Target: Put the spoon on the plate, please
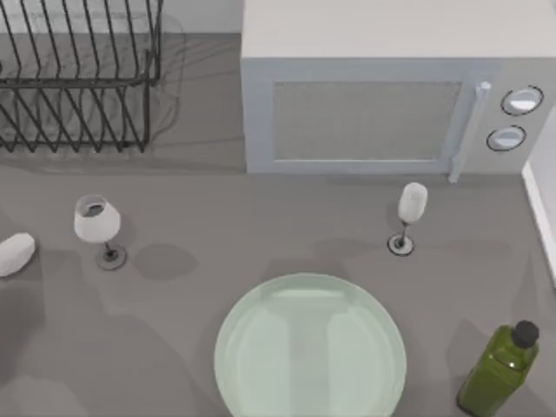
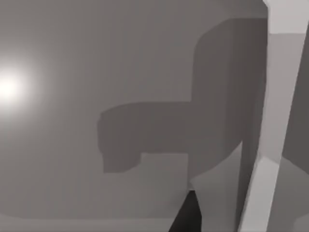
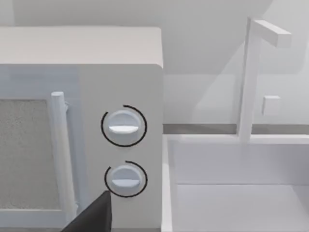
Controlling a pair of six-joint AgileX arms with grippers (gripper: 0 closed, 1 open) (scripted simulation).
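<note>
Plate [image 1: 310,347], pale green and glossy, lies flat at the table's [image 1: 261,226] near edge, about midway across and cut off by the frame's bottom. As far as I can tell, the white oval at the far left edge is part of my arm; no spoon can be made out.

One wine glass [image 1: 97,221] stands upright just right of that oval. A second glass [image 1: 411,208] stands upright beyond the plate, toward the right, in front of the microwave [image 1: 365,122]. A green bottle [image 1: 499,372] with a dark cap stands at the near right corner, and a black wire rack [image 1: 78,78] fills the far left corner.

The right wrist view faces the microwave's two round dials [image 3: 123,126] and its upright door handle [image 3: 60,154], with a white basin [image 3: 241,193] beside it. A dark corner of the right gripper [image 3: 91,217] juts in below the dials; whether it is clenched or released cannot be told.

The left wrist view looks at a shadowed grey surface, with a dark sliver of the left gripper [image 2: 186,217]; its state cannot be told either.
</note>
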